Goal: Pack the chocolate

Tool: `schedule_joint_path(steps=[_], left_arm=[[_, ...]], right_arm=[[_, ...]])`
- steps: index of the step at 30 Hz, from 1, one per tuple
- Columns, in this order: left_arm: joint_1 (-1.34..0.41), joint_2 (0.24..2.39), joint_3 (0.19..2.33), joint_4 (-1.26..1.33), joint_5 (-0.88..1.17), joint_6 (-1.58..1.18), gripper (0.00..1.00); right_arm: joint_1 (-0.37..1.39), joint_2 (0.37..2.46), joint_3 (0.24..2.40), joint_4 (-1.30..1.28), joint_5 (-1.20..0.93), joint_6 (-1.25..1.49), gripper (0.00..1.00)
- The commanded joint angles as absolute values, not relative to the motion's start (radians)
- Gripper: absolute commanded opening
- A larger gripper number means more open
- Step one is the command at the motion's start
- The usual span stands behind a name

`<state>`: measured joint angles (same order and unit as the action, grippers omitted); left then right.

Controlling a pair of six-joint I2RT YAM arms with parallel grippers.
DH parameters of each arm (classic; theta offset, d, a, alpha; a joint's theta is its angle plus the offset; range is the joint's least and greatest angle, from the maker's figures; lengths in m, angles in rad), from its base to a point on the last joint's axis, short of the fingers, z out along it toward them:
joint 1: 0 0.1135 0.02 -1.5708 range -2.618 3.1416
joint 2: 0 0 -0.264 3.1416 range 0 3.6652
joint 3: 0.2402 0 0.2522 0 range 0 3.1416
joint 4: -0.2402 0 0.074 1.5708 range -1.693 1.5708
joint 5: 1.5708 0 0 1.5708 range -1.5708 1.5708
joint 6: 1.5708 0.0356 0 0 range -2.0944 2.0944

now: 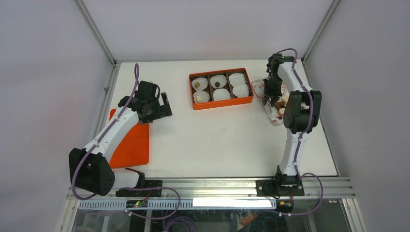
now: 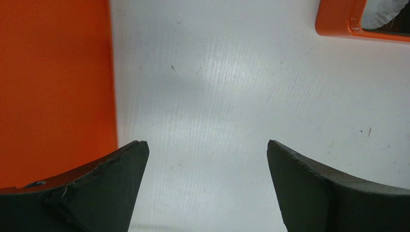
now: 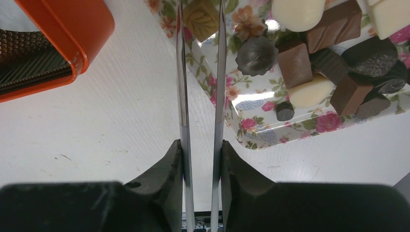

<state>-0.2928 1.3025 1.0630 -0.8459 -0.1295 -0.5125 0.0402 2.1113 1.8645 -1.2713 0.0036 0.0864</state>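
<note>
Several chocolates (image 3: 333, 58), dark, tan and cream, lie heaped on the floral tray (image 3: 256, 137). My right gripper (image 3: 202, 145) is shut on metal tongs (image 3: 220, 82). The tong blades reach over the tray's left corner and stand on either side of a tan leaf-stamped chocolate (image 3: 200, 18). In the top view the right gripper (image 1: 270, 89) hangs over the tray (image 1: 269, 108). The orange box (image 1: 222, 103) holds white paper cups, three of them with a chocolate (image 1: 217, 83) inside. My left gripper (image 1: 162, 108) is open and empty above bare table.
A flat orange lid (image 1: 130, 140) lies at the left under my left arm and shows in the left wrist view (image 2: 53, 87). The box corner shows in the left wrist view (image 2: 338, 24) and right wrist view (image 3: 82, 29). Frame posts edge the table.
</note>
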Motion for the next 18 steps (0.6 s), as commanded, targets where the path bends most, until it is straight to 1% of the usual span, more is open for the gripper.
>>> schedule_joint_path(steps=[1, 8, 12, 18], left_arm=[[-0.285, 1.271, 1.066, -0.816, -0.125, -0.517, 0.99], [-0.285, 1.242, 1.064, -0.82, -0.155, -0.525, 0.99], [-0.285, 1.235, 1.055, -0.82, -0.112, -0.551, 0.99], [-0.285, 1.205, 1.059, -0.819, -0.13, -0.533, 0.99]], right_arm=[[0.041, 2.042, 1.879, -1.252, 0.065, 0.093, 0.0], [0.04, 2.0, 1.888, -1.232, 0.028, 0.104, 0.0], [0.04, 1.971, 1.919, -1.244, 0.008, 0.113, 0.0], [0.057, 1.891, 1.941, -1.254, -0.116, 0.124, 0.0]])
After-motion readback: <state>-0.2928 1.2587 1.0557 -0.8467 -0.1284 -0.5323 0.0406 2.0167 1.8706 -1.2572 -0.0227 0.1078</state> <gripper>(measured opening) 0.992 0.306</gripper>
